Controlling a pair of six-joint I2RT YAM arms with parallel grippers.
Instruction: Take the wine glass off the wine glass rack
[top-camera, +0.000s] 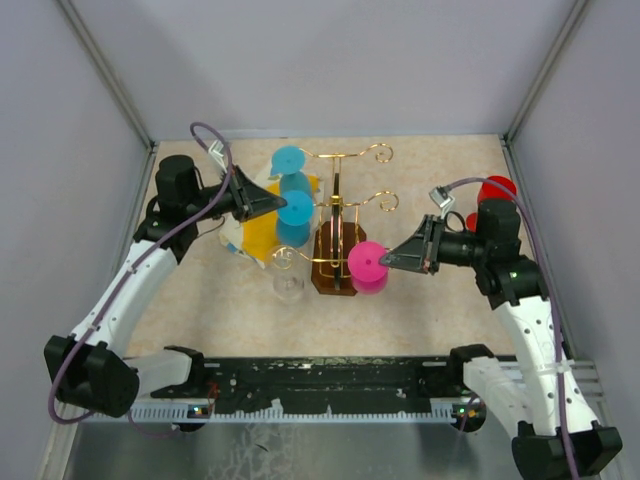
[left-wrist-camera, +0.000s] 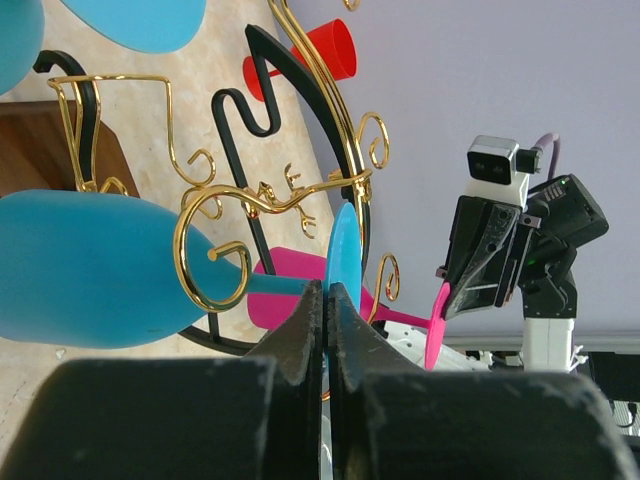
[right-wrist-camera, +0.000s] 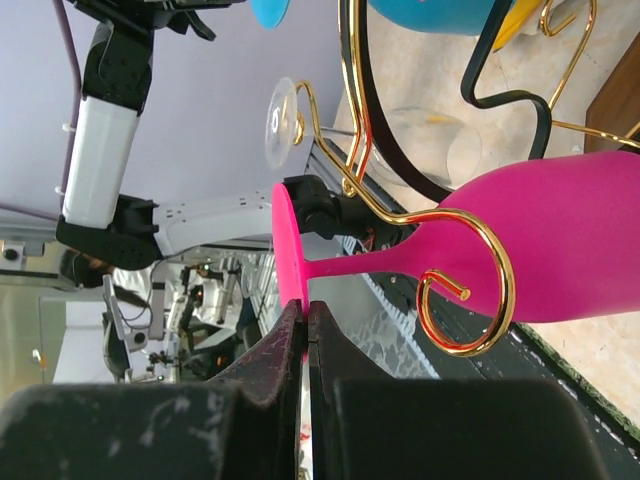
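Grey walls are enclosing a beige speckled tabletop (top-camera: 430, 310), and the wine glass rack (top-camera: 338, 215) is standing near its middle, gold wire arms rising from a dark wooden base. Part of a yellow-and-white cloth (top-camera: 258, 232) is lying just left of the rack, and red cups (top-camera: 495, 190) are sitting behind the right arm.

No writing is coming through clearly enough to read in any view.

The left gripper (top-camera: 280, 203) is reaching in from the left with its fingers (left-wrist-camera: 300, 330) pressed almost together, pinching the thin foot of a blue wine glass (top-camera: 294, 212). That glass is hanging upside down on the rack's left, its stem passing through a gold scroll. The right gripper (top-camera: 385, 260) is coming in from the right, fingers (right-wrist-camera: 280, 335) likewise closed on the disc foot of the pink wine glass (top-camera: 368, 266), which is hanging upside down from the near right arm, its stem cradled in a curled end.

The overhead view is showing a second blue glass (top-camera: 288, 163) farther back and a clear glass (top-camera: 288, 285) at the near left. Only the left wrist view is showing how the blue foot (left-wrist-camera: 343, 255) is sitting edge-on between the tips. The right wrist view is showing the pink stem (right-wrist-camera: 360, 262) crossing the gold curl, with the clear glass (right-wrist-camera: 420, 140) beyond
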